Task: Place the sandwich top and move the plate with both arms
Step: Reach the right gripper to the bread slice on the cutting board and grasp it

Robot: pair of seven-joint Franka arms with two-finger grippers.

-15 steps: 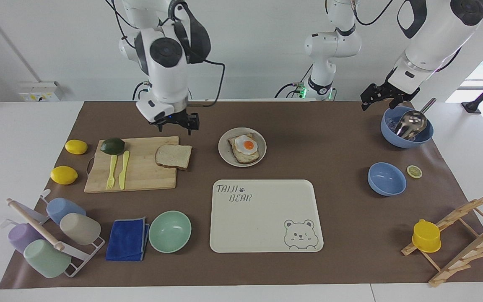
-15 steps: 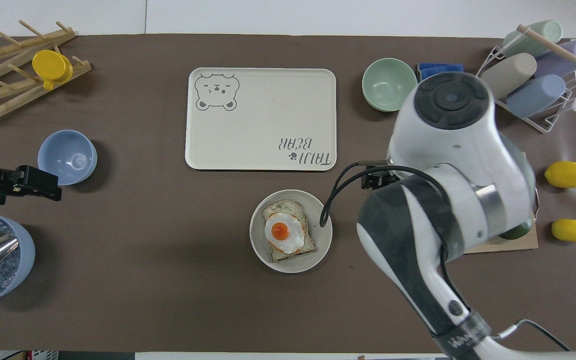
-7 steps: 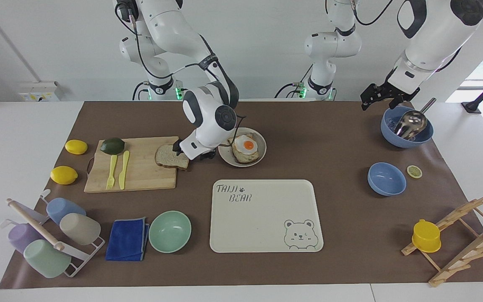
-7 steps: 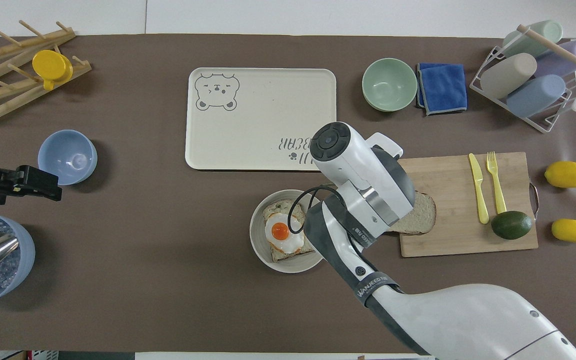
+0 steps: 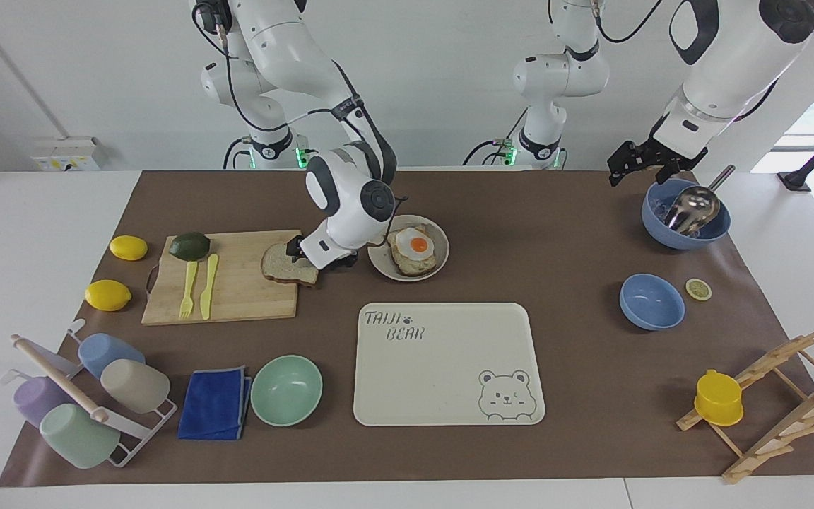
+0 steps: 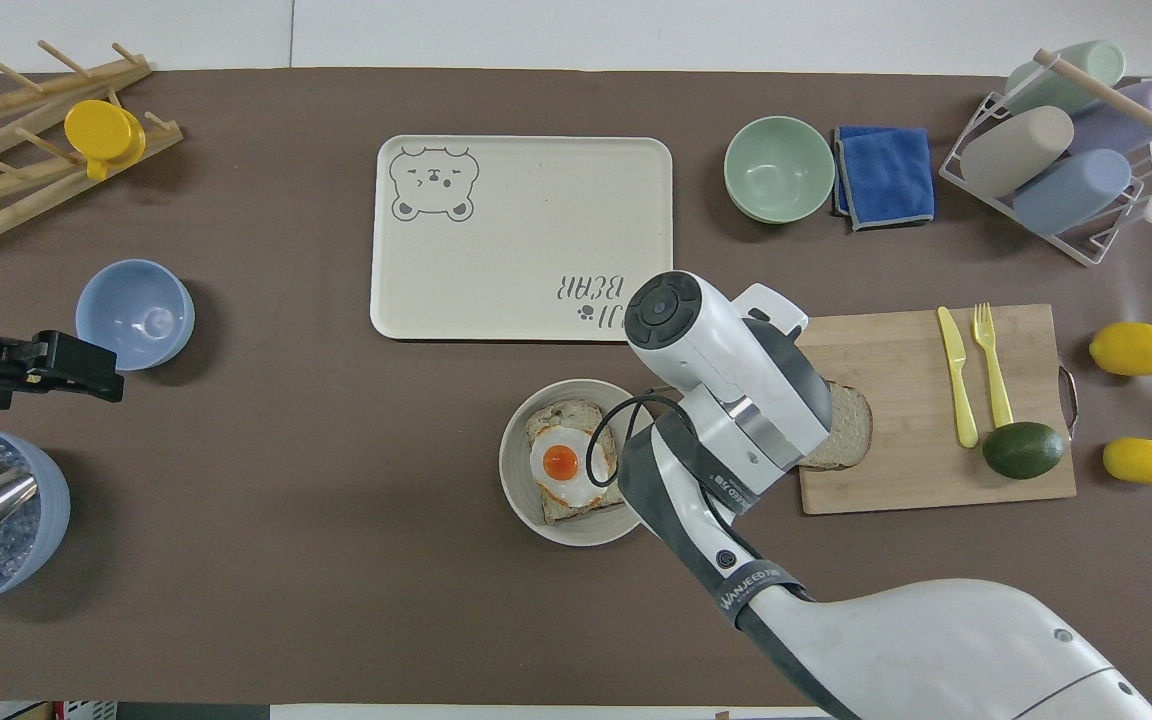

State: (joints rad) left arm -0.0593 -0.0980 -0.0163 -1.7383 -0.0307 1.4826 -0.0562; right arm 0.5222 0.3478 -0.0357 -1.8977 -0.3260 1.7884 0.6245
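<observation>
The sandwich top (image 5: 281, 267), a plain bread slice, lies on the wooden cutting board (image 5: 237, 300); part of it shows in the overhead view (image 6: 848, 432). My right gripper (image 5: 299, 256) is down at the slice's edge nearest the plate, and its wrist hides it from above. The beige-grey plate (image 5: 379, 260) holds toast with a fried egg (image 5: 415, 249) beside the board; it also shows in the overhead view (image 6: 521, 492). My left gripper (image 5: 624, 167) waits in the air by the blue bowl with the ladle (image 5: 686, 212).
A cream bear tray (image 5: 449, 367) lies farther from the robots than the plate. A mint-green bowl (image 5: 286, 389), a blue cloth (image 5: 215, 403) and a cup rack (image 5: 82, 396) are near it. An avocado (image 5: 189, 245), yellow cutlery (image 5: 198, 283) and lemons (image 5: 107, 295) are on or by the board.
My right arm has come down from above the board's near edge to the bread slice and settled at its plate-side edge. The left arm has not moved.
</observation>
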